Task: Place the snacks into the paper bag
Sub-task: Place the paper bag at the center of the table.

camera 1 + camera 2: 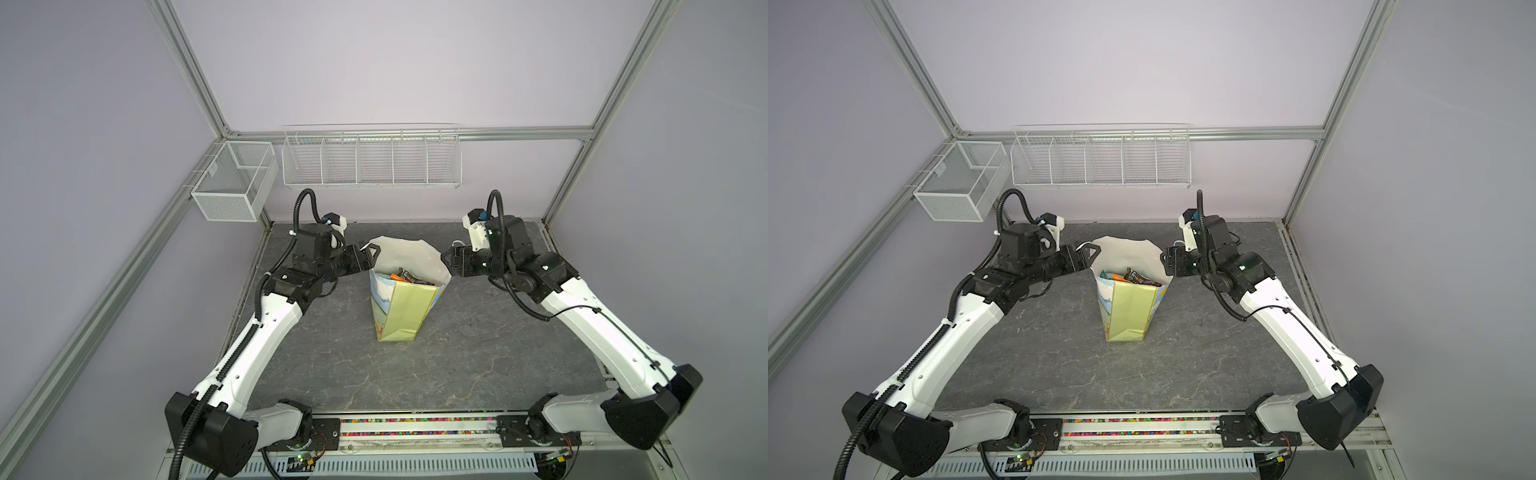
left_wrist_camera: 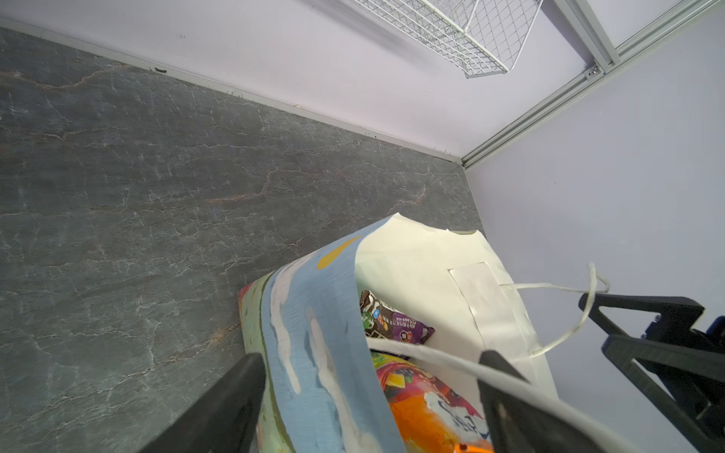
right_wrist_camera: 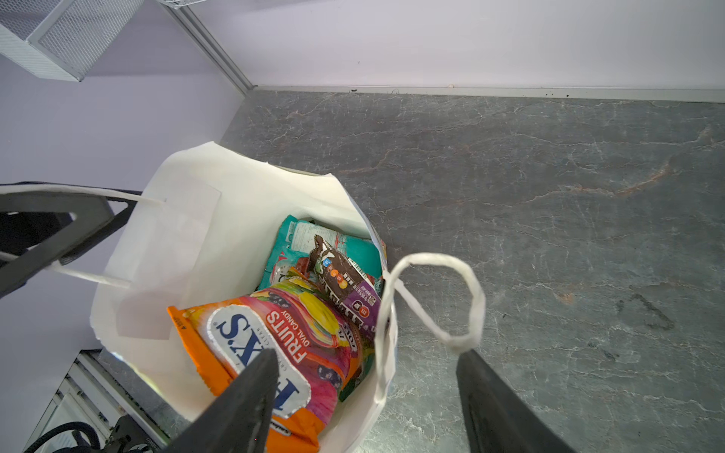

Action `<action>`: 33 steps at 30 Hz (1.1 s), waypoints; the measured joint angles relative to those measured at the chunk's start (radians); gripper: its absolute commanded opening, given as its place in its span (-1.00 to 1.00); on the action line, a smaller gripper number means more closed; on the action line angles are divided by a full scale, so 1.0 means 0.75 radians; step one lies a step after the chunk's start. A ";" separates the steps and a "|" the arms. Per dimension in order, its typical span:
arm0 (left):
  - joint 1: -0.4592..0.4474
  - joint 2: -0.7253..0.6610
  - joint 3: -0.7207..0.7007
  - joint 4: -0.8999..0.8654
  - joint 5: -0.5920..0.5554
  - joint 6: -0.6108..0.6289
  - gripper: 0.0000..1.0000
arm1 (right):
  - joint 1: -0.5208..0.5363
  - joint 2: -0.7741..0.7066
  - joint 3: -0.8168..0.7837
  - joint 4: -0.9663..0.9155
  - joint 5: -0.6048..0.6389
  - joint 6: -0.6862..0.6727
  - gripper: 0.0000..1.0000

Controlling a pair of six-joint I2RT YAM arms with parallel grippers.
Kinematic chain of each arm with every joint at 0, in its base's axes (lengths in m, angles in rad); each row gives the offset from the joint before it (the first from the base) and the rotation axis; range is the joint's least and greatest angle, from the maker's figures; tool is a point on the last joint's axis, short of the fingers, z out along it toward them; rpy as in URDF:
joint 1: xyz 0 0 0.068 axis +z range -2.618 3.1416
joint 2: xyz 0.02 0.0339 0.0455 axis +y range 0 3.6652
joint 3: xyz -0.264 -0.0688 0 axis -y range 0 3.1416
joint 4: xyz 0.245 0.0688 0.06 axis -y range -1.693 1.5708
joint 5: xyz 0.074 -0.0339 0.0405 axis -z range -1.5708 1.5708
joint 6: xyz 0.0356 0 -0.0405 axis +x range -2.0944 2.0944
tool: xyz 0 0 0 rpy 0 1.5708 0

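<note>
The paper bag (image 1: 399, 307) (image 1: 1129, 309) stands upright mid-table with its mouth open. Inside it lie the snacks (image 1: 409, 276): an orange FOX'S pouch (image 3: 266, 337) (image 2: 423, 408), a brown-purple M&M's pack (image 3: 345, 282) (image 2: 392, 319) and a teal pouch (image 3: 302, 239). My left gripper (image 1: 372, 253) (image 2: 370, 355) is open, straddling the bag's left wall, and a white cord handle (image 2: 451, 364) lies across one finger. My right gripper (image 1: 446, 259) (image 3: 368, 351) is open astride the right wall. The other cord loop (image 3: 431, 298) rests on its outer fingertip.
A white wire rack (image 1: 372, 160) hangs on the back wall, and a white mesh basket (image 1: 235, 180) on the left frame rail. The grey stone table (image 1: 457, 353) surrounds the bag. Aluminium posts stand at the back corners.
</note>
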 measured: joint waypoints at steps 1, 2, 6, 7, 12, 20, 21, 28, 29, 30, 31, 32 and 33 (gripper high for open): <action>0.000 0.000 0.000 -0.002 0.000 0.001 0.89 | 0.000 0.002 0.000 0.004 -0.006 -0.001 0.46; 0.000 0.000 -0.001 -0.004 0.000 0.000 0.91 | 0.000 0.004 0.000 0.007 -0.016 0.000 0.44; 0.000 0.002 -0.001 -0.008 0.002 0.002 0.98 | 0.003 0.031 0.000 0.014 -0.057 0.005 0.32; 0.000 0.004 -0.001 -0.007 0.003 0.000 0.98 | 0.008 0.039 -0.001 0.019 -0.065 0.006 0.26; 0.000 0.015 -0.001 0.010 0.018 -0.002 0.98 | 0.064 0.057 -0.008 0.044 -0.087 0.005 -0.22; 0.000 0.026 -0.001 0.006 0.039 0.002 1.00 | 0.131 0.064 -0.008 0.083 -0.094 0.010 -0.69; 0.000 0.026 -0.001 -0.001 0.032 0.004 0.99 | 0.135 0.064 -0.008 0.085 -0.094 0.009 -0.70; 0.000 0.026 0.006 -0.101 0.001 0.037 0.99 | 0.145 0.064 -0.008 0.099 -0.083 0.008 -0.79; 0.000 0.026 0.007 -0.125 -0.005 0.052 0.99 | 0.145 0.064 -0.008 0.099 -0.077 0.007 -0.81; 0.000 0.026 0.010 -0.147 -0.011 0.065 0.99 | 0.145 0.063 -0.008 0.099 -0.072 0.007 -0.83; 0.000 0.026 0.014 -0.179 -0.025 0.084 0.99 | 0.145 0.063 -0.008 0.099 -0.064 0.004 -0.85; 0.000 0.026 0.017 -0.208 -0.036 0.102 0.99 | 0.145 0.064 -0.008 0.099 -0.062 0.004 -0.86; 0.000 0.026 0.023 -0.238 -0.045 0.119 0.99 | 0.145 0.064 -0.008 0.099 -0.060 0.005 -0.86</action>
